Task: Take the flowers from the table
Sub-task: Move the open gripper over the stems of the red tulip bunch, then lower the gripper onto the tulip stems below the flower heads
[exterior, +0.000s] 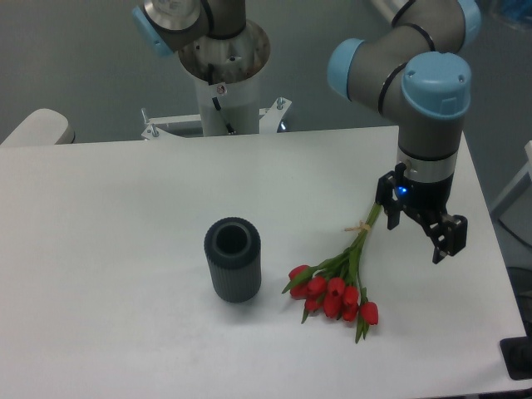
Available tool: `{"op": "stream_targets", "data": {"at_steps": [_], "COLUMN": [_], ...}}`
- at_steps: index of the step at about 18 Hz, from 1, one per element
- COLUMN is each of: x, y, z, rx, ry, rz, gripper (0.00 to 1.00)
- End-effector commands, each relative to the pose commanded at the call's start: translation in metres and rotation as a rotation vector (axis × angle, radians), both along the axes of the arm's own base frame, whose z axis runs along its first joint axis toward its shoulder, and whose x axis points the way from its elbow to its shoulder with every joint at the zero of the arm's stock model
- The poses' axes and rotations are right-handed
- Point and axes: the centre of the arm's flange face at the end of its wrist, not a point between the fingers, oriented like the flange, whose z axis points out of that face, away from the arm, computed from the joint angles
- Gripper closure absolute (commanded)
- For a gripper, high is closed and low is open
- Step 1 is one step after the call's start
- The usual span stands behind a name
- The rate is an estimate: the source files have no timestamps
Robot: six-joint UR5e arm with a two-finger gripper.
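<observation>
Camera: vase (233,259) upright, flowers (341,283) beside on table (108,249); gripper (413,230) spread.

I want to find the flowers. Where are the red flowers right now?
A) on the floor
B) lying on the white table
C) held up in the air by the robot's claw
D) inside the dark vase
B: the flowers lie flat on the table, to the right of the upright vase, and the open gripper hangs over their stem ends, holding nothing.
</observation>
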Motion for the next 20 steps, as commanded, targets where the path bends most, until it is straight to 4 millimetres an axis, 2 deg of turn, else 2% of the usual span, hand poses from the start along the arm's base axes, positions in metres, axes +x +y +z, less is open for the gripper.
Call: {"op": "stream_targets", "data": {"at_steps": [4, 9, 12, 16, 20], "x": [0.014, 0.03, 0.041, 0.047, 0.052], "y": [-0.013, -0.013, -0.015, -0.018, -0.01], "z": [-0.036, -0.068, -0.089, -0.115, -0.13], "rx": [-0.016, 0.003, 0.002, -0.026, -0.044], "ry": [-0.068, -0.114, -0.162, -0.197, -0.215], "rz": [0.166, 0.294, 0.297, 0.287, 0.259], "gripper": [0.0, 0.0, 0.0, 0.0, 0.0]}}
